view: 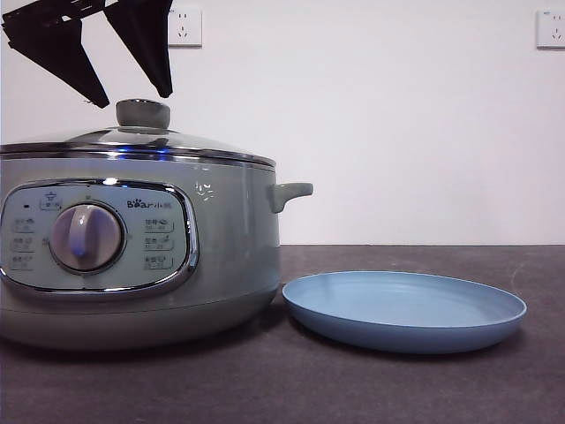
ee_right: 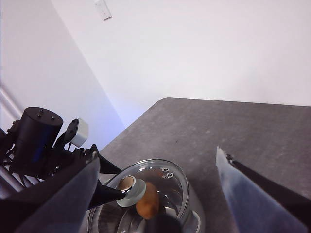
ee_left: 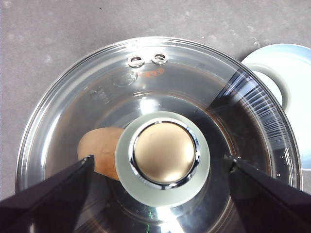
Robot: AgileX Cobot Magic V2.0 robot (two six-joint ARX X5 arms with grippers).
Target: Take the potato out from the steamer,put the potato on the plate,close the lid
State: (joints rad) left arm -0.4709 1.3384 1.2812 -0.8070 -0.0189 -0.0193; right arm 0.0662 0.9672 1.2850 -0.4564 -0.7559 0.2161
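While "Bear" is read on the steamer [view: 141, 256], the orange-brown potato [ee_left: 99, 149] is seen beneath the lid [ee_left: 160, 131]; left claw [ee_left: 158, 167] and right claw [ee_right: 155, 165] are spread apart.

The dark grey table [view: 415, 389] had a matte, faintly speckled top. On it stood the pale-green steamer [view: 221, 256], and the light-blue plate [view: 404, 311] lay just beside it, under the steamer's side handle, its rim close to the steamer's base.

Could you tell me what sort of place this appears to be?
Probably an indoor test bench, not a home kitchen: a bare dark grey table, a plain white wall with power sockets, and only a pale-green electric steamer and shallow light-blue plate.
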